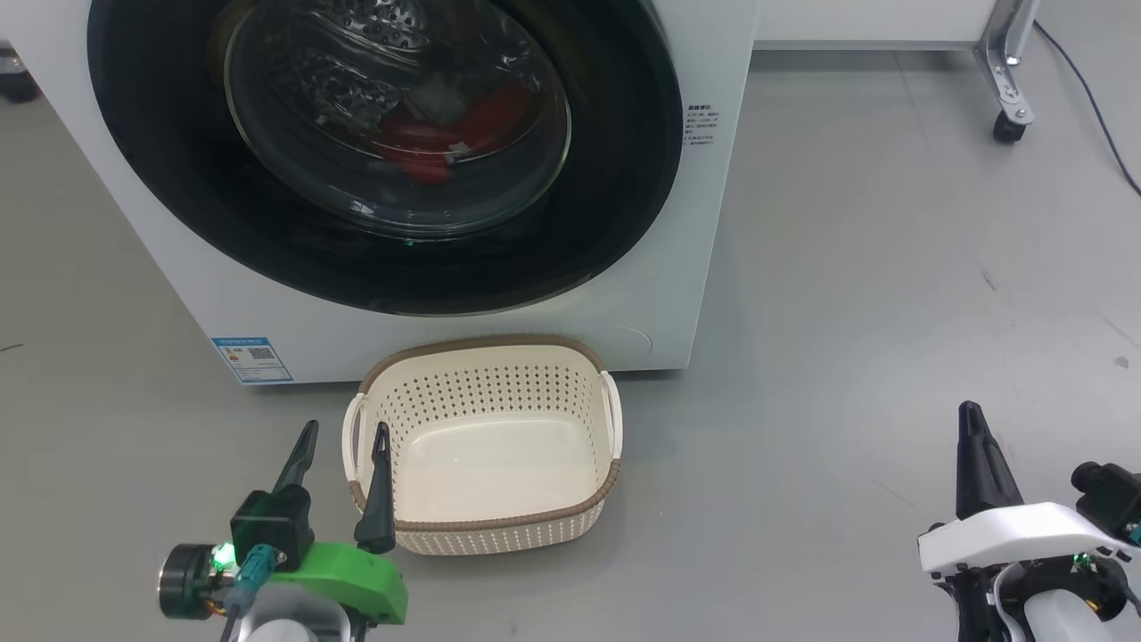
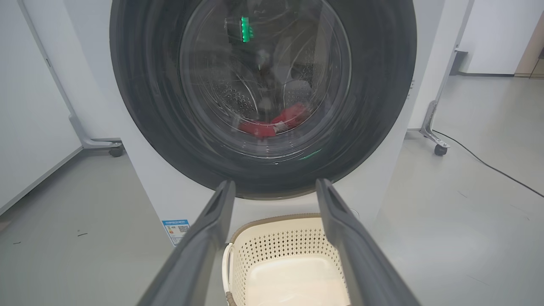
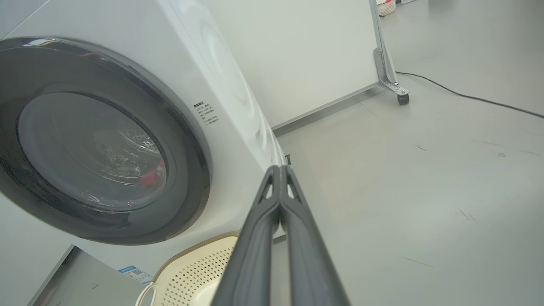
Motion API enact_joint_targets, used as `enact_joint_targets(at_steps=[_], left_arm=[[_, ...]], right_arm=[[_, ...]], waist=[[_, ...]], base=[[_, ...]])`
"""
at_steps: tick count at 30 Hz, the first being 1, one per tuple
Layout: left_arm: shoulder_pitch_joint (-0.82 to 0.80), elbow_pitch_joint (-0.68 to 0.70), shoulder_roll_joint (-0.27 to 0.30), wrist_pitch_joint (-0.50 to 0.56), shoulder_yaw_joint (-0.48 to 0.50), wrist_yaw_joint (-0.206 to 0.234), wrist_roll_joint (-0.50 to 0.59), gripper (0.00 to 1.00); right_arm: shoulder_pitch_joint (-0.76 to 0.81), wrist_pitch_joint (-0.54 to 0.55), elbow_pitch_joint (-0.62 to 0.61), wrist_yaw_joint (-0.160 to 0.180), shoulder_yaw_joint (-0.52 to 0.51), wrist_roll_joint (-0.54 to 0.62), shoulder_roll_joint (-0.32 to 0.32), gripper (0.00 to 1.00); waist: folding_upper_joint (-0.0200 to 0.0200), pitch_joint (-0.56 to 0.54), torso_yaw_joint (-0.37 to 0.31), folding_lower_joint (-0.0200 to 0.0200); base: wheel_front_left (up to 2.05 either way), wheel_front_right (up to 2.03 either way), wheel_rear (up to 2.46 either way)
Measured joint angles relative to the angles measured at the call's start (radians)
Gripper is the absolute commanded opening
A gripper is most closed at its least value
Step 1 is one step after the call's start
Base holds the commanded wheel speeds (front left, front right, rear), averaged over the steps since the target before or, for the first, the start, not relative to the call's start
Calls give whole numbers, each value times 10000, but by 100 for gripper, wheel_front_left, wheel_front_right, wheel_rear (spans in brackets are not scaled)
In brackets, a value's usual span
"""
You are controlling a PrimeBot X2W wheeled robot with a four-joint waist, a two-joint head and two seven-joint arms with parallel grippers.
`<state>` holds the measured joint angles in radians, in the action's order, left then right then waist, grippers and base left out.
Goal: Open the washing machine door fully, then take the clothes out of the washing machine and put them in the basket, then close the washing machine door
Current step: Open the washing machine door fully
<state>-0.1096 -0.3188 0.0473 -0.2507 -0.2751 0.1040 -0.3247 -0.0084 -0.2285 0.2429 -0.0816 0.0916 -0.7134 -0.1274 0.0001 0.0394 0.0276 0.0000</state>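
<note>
The washing machine [image 1: 677, 294] stands ahead with its round black-rimmed door [image 1: 615, 169] closed. Red clothes [image 1: 428, 147] show through the glass bowl, low in the drum; they also appear as clothes [image 2: 276, 121] in the left wrist view. The cream basket [image 1: 486, 530] sits on the floor just in front of the machine, with nothing in it. My left gripper [image 1: 346, 432] is open at the basket's left handle, fingers pointing at the machine. My right gripper [image 1: 970, 412] is shut on nothing, far right over bare floor, its fingers [image 3: 278, 199] pressed together.
Grey floor spreads to the right of the machine. A white partition on a metal foot with a caster [image 1: 1009, 125] stands at the back right, with a dark cable [image 1: 1092, 98] trailing across the floor. A blue label [image 1: 252, 358] marks the machine's lower left corner.
</note>
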Motion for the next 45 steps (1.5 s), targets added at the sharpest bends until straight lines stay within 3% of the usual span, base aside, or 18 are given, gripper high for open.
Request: enact_joint_targets(at_steps=[8, 20, 30, 45], left_arm=[[-316, 186, -13, 0, -240, 48, 123, 100], [-1023, 773, -29, -2, -686, 50, 176, 100], [-1592, 1317, -52, -13, -1168, 65, 84, 100], [-1833, 1616, -59, -13, -1501, 142, -50, 100]], right_arm=[[-534, 1055, -4, -305, -598, -2627, 533, 0], [-2512, 3250, -38, -311, -1756, -6546, 589, 0], [-4165, 4909, 326, -280, -2188, -7752, -284, 0], [-6253, 6560, 888, 284, -2249, -8868, -940, 0]], waist=[[0, 494, 143, 0], [0, 1487, 520, 0], [0, 2203, 1082, 0], [0, 3051, 1760, 0]], base=[[0, 0, 0], [0, 0, 0], [0, 0, 0], [0, 0, 0]])
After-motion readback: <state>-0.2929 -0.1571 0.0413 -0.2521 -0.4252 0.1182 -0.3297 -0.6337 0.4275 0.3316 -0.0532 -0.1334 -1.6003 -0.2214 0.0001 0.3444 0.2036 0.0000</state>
